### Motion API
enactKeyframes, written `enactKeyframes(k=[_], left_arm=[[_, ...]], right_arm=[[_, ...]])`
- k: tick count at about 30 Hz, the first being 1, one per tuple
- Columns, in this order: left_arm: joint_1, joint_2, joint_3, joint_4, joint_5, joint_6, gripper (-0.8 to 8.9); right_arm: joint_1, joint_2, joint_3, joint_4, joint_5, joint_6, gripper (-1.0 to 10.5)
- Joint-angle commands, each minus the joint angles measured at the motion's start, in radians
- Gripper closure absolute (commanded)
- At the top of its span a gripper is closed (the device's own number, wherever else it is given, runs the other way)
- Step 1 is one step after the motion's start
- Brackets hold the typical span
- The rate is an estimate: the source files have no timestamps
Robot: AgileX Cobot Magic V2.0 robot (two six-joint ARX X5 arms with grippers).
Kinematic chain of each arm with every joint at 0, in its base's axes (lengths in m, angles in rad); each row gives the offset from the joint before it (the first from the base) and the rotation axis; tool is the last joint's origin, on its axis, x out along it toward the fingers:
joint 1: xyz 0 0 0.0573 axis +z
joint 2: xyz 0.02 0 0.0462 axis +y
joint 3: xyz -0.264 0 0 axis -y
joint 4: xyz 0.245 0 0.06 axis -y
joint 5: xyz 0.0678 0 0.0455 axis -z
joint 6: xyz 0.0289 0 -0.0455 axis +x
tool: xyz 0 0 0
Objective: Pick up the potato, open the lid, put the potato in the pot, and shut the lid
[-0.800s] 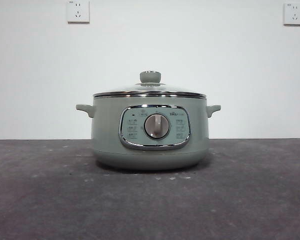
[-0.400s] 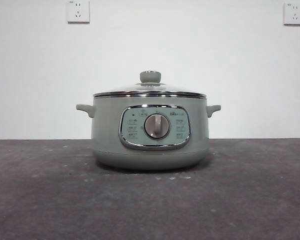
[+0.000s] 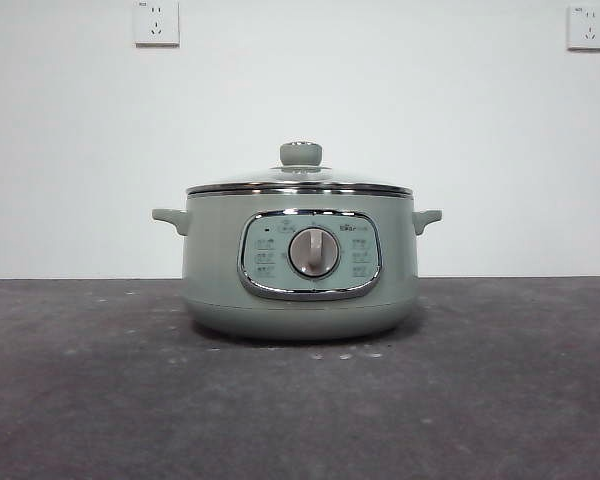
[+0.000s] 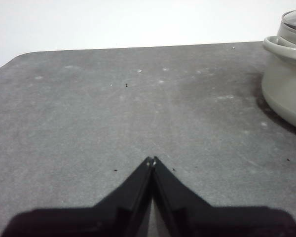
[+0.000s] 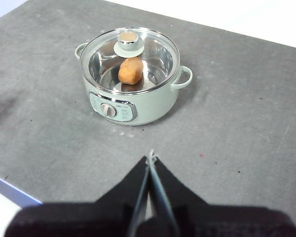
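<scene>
The sage-green pot (image 3: 300,265) stands in the middle of the dark table with the glass lid (image 3: 300,180) seated on its rim. In the right wrist view the pot (image 5: 138,106) is seen from above, and the orange-brown potato (image 5: 129,70) lies inside it under the lid (image 5: 158,49). My right gripper (image 5: 151,158) hangs shut and empty, high above the table in front of the pot. My left gripper (image 4: 151,160) is shut and empty, low over bare table well short of the pot and off to its left.
Two wall sockets (image 3: 156,22) sit high on the white wall behind. The table's front edge (image 5: 15,190) shows in the right wrist view. Grey tabletop (image 3: 90,400) spreads on both sides of the pot.
</scene>
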Motion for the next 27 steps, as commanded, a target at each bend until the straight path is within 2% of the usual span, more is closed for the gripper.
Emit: enactKeyframes(k=[1, 10, 12, 15, 18, 21, 27], left_arm=[[0.002, 0.003, -0.01, 0.007, 0.0, -0.009, 8.17], [0.002, 0.003, -0.01, 0.007, 0.0, -0.009, 8.17], [0.002, 0.003, -0.01, 0.007, 0.0, -0.009, 8.17], [0.002, 0.003, -0.01, 0.007, 0.0, -0.009, 8.17], [0.002, 0.003, -0.01, 0.007, 0.0, -0.009, 8.17], [0.002, 0.003, -0.01, 0.007, 0.0, -0.009, 8.17], [0.002, 0.003, -0.01, 0.007, 0.0, -0.009, 8.17]], right_arm=[[0.0, 0.0, -0.008, -0.024, 0.001, 0.011, 9.5], [0.0, 0.0, -0.008, -0.024, 0.0, 0.011, 9.5], [-0.008, -0.001, -0.008, -0.022, 0.026, -0.039, 9.5], [-0.063, -0.016, -0.02, 0.016, 0.043, -0.04, 9.5], [-0.161, -0.07, -0.105, 0.162, -0.01, -0.053, 9.5], [-0.262, -0.162, -0.268, 0.339, -0.071, -0.054, 9.5], [-0.406, -0.369, -0.707, 0.745, -0.079, -0.061, 9.5]])
